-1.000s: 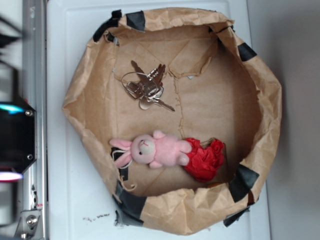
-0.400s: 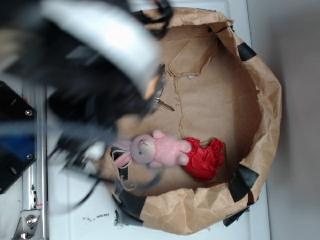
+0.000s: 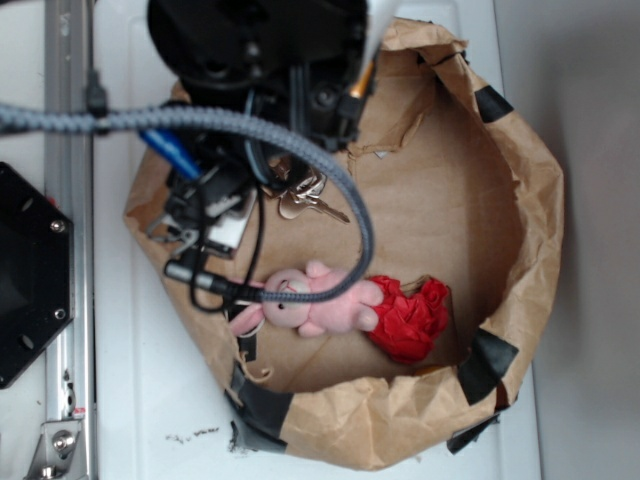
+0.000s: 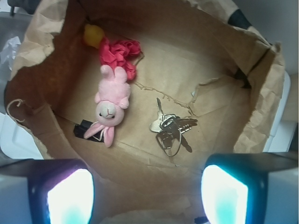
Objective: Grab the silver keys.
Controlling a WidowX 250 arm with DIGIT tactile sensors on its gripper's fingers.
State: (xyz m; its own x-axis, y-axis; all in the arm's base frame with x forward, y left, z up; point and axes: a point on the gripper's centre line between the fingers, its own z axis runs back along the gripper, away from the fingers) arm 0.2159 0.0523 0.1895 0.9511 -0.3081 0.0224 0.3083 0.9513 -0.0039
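silver keys: loose on paper-bag floor | pink bunny: beside | pincer: released, above, apart

The white, smooth worktop carried a crumpled brown paper bag patched with black tape, opened out like a bowl. Beside the bag a silver metal rail ran along the worktop, near small dark specks.
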